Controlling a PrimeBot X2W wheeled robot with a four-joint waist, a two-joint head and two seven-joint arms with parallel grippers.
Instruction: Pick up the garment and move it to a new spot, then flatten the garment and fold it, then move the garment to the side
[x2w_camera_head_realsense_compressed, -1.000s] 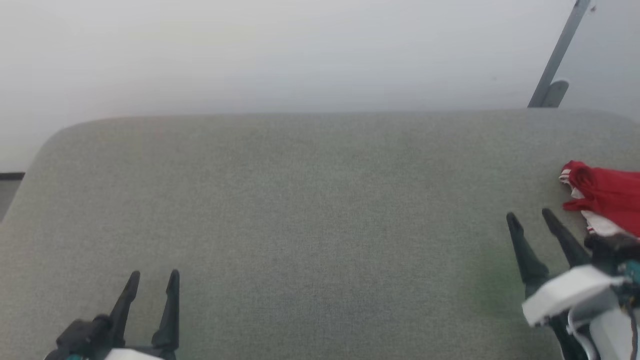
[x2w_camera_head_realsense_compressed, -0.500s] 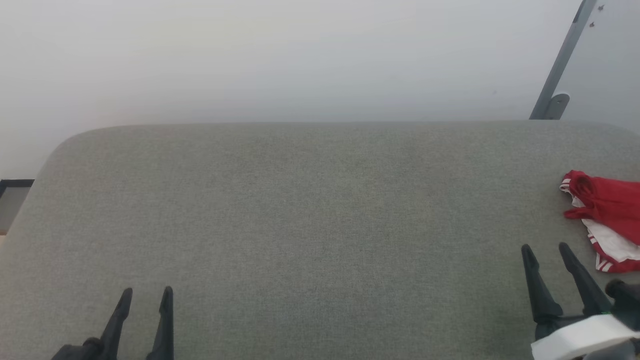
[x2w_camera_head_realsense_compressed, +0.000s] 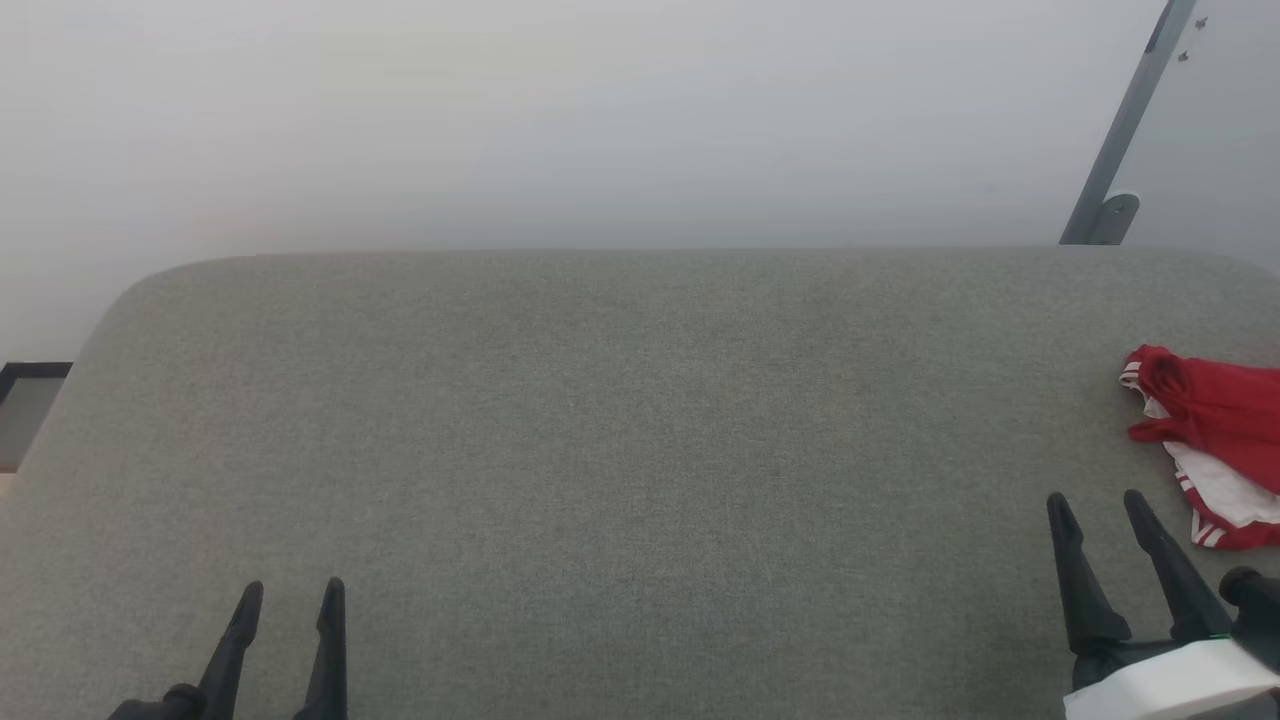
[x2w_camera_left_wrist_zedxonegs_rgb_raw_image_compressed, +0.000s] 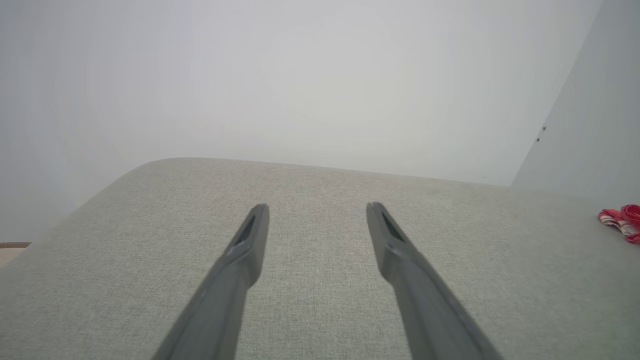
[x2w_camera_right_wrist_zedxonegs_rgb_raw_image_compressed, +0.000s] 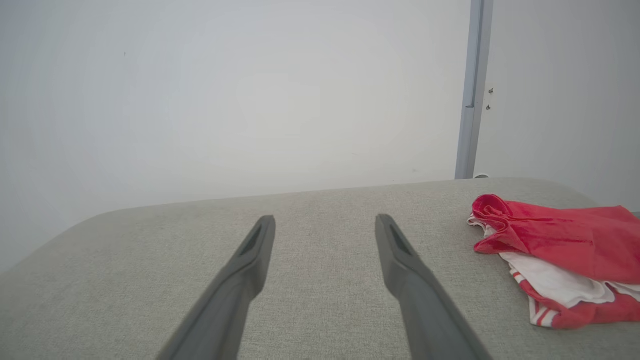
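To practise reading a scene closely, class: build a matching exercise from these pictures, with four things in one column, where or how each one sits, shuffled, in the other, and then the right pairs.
Things
1. red T-shirt
2. left gripper
3. right gripper
4. grey metal post

Places and states
A. behind the far right corner of the grey padded surface
B. fingers apart, close beside the shirt
C. folded up on the surface's right side
D. fingers apart over bare surface, far from the shirt

Pairs: 1-C, 2-D, 3-B, 4-A
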